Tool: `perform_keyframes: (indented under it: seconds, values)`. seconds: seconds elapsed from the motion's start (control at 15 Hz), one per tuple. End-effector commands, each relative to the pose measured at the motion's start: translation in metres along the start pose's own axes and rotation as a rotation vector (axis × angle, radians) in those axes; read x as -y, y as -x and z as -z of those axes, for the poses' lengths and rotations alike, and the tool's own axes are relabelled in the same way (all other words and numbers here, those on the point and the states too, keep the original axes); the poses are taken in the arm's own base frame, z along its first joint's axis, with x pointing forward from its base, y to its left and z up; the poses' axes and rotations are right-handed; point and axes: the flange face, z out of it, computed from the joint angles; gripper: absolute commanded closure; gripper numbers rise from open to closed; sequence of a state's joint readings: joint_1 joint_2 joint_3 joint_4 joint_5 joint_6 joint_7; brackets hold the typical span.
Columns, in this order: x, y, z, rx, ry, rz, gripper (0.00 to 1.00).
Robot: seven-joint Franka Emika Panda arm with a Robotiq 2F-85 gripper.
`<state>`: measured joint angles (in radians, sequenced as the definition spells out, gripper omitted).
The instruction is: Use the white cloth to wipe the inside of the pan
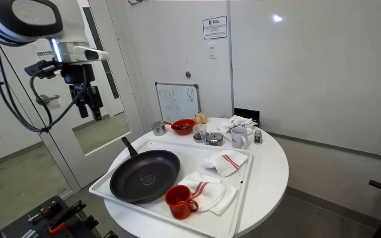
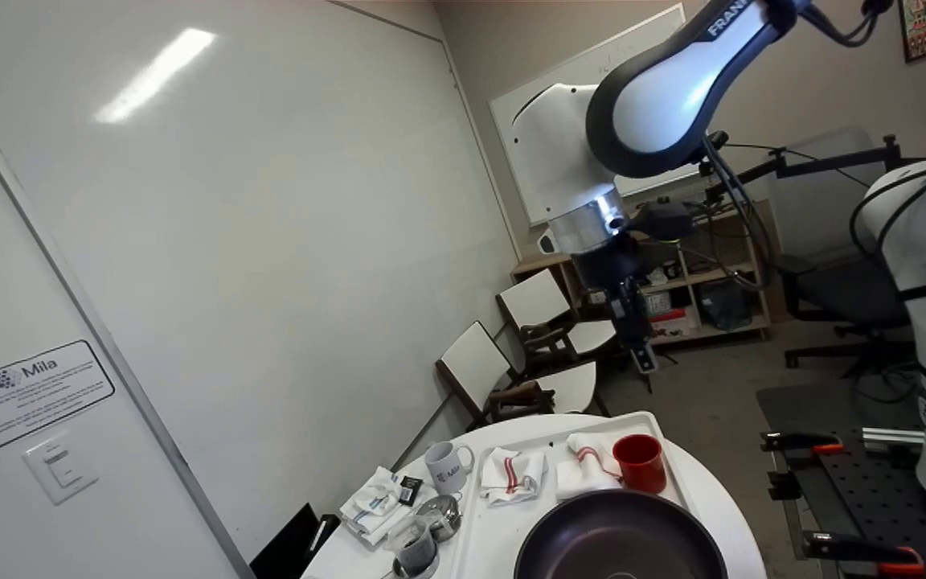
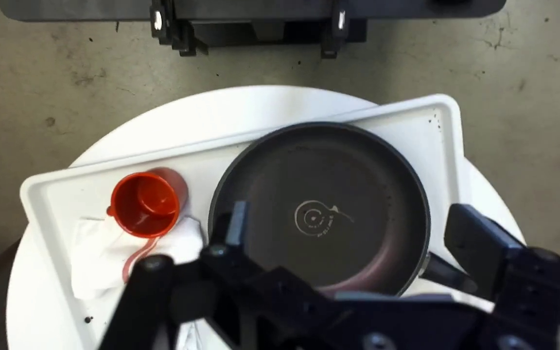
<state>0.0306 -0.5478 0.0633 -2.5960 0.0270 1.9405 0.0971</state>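
The dark pan (image 1: 146, 175) lies on the white tray (image 1: 243, 198) with its inside facing up; it also shows in an exterior view (image 2: 620, 547) and in the wrist view (image 3: 309, 175). A folded white cloth with red stripes (image 1: 207, 195) lies beside the pan, partly covered in the wrist view (image 3: 97, 262) by a red mug. A second red-striped white cloth (image 1: 228, 162) lies farther back on the tray; it also shows in an exterior view (image 2: 511, 476). My gripper (image 1: 90, 114) is open and empty, high above the table; in the wrist view its fingers (image 3: 353, 233) are wide apart over the pan.
The red mug (image 1: 180, 203) stands on the tray close to the pan and cloth. Behind the tray are a red bowl (image 1: 184, 127), a metal cup (image 1: 159, 128), a clear cup (image 1: 200, 132), a lidded pot (image 1: 214, 138), a white mug (image 1: 239, 137), a shaker (image 1: 258, 136) and more cloths (image 1: 238, 123).
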Motion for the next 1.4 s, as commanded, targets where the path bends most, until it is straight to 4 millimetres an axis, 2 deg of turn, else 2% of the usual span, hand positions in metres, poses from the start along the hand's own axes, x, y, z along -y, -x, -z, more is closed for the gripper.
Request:
perform_keyframes:
  seconds: [0.0, 0.2, 0.47, 0.87, 1.0, 1.07, 1.33]
  values:
    - [-0.033, -0.056, 0.0, -0.005, -0.075, -0.055, 0.0]
    - [-0.058, -0.093, -0.009, -0.013, -0.109, -0.112, 0.0]
    - [-0.088, -0.136, -0.032, -0.014, -0.168, -0.19, 0.0]
    - [-0.13, -0.189, -0.07, -0.022, -0.279, -0.31, 0.0]
    - [-0.133, -0.195, -0.073, -0.037, -0.275, -0.334, 0.0]
    - [-0.13, -0.181, -0.073, -0.017, -0.257, -0.322, 0.0]
    - [-0.133, -0.191, -0.077, -0.021, -0.255, -0.328, 0.0]
